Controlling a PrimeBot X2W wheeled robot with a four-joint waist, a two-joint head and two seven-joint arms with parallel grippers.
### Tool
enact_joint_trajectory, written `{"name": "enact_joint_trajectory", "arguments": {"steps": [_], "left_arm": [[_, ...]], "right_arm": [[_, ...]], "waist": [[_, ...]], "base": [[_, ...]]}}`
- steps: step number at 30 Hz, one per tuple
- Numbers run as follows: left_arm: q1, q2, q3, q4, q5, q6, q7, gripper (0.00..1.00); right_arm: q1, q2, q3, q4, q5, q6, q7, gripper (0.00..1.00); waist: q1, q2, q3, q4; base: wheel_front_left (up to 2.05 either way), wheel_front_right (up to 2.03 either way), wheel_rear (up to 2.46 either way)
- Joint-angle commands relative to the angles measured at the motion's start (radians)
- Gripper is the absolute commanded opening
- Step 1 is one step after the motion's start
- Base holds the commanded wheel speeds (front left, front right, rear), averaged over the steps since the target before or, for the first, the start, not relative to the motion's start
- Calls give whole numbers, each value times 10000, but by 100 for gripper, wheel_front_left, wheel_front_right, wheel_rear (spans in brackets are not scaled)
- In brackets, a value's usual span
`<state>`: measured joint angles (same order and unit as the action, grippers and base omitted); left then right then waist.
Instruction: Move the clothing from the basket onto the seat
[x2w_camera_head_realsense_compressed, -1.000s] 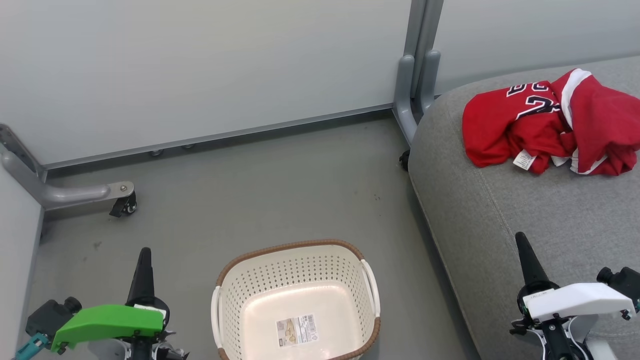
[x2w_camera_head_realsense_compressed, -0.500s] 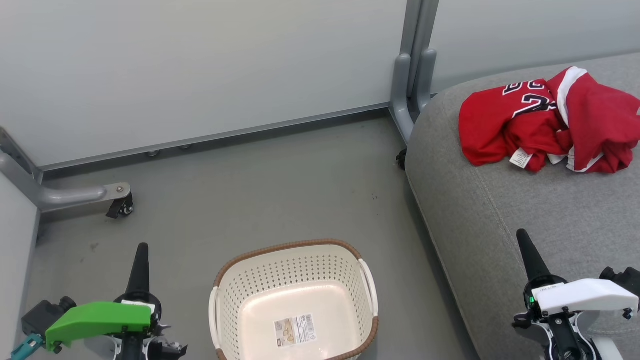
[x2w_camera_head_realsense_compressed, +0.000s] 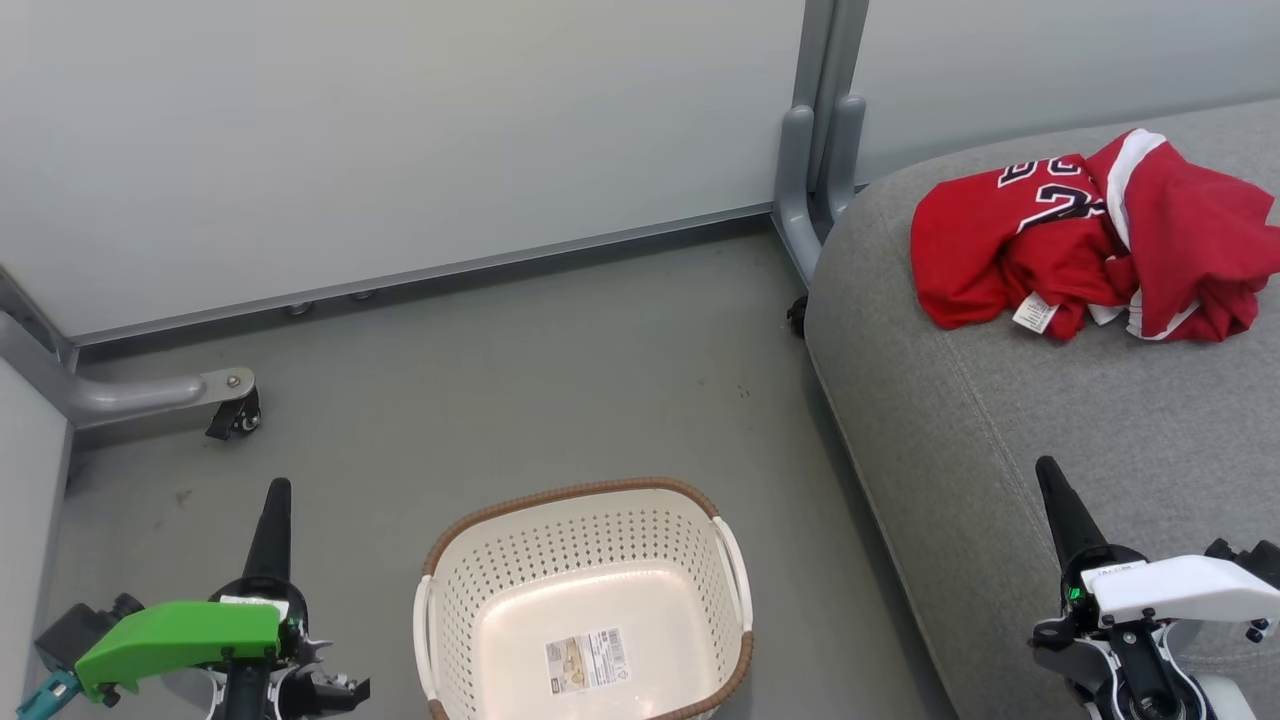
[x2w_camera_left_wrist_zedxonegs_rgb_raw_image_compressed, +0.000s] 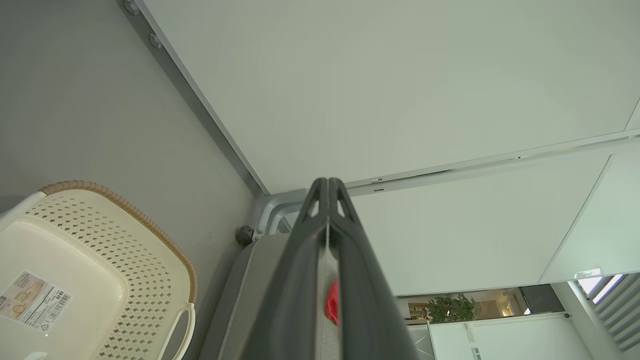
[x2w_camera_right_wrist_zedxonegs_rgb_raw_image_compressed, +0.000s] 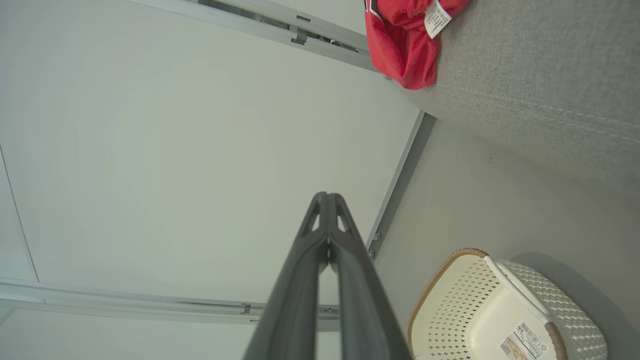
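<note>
the grey upholstered seat (x2w_camera_head_realsense_compressed: 1050, 420) lies under and ahead of the right pincer (x2w_camera_head_realsense_compressed: 1050, 475), running up and away to that pincer's right. the grey floor (x2w_camera_head_realsense_compressed: 500, 380) spreads between the two pincers and on to the pale partition wall (x2w_camera_head_realsense_compressed: 400, 130) beyond their tips. the perforated cream basket (x2w_camera_head_realsense_compressed: 570, 492) stands on the floor between them, nearer the left pincer (x2w_camera_head_realsense_compressed: 277, 492) and just to its right. it holds no clothing, only a paper label (x2w_camera_head_realsense_compressed: 590, 660) stuck to its bottom.

the clothing is on the seat, well ahead of the right pincer and slightly to its right. the red jersey (x2w_camera_head_realsense_compressed: 1000, 230) with black-and-white numbers touches a second red garment (x2w_camera_head_realsense_compressed: 1190, 230) with white trim, in one crumpled heap. the jersey's white tag (x2w_camera_head_realsense_compressed: 1033, 313) hangs at the near edge of the heap.

over the last second the seat, basket and wall have all slid slightly left together in the head view. that looks like the camera turning, not the things moving. the heap keeps the same shape and the basket stays bare. both pincers have stayed at about the same height in that view. each is pressed fully together with nothing between its fingers, as both wrist views show.

judging by this, the moving is finished and the arms seem to be settling to rest. nothing appears left to fetch.
</note>
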<state>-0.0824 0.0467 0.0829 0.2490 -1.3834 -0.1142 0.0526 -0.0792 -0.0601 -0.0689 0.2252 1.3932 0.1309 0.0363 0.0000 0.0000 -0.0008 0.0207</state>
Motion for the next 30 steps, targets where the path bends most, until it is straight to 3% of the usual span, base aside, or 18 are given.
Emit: {"name": "enact_joint_trajectory", "arguments": {"steps": [1, 30], "left_arm": [[-225, 52, 57, -66, -239, -60, 75, 0], [-330, 61, 330, -48, -2254, -185, 609, 0]], "right_arm": [[-178, -69, -50, -3, 230, -1, 77, 0], [-327, -45, -301, 196, 2277, -2, 647, 0]], "waist": [[0, 0, 2, -9], [0, 0, 37, -194]], "base": [[0, 0, 0], [0, 0, 0]]}}
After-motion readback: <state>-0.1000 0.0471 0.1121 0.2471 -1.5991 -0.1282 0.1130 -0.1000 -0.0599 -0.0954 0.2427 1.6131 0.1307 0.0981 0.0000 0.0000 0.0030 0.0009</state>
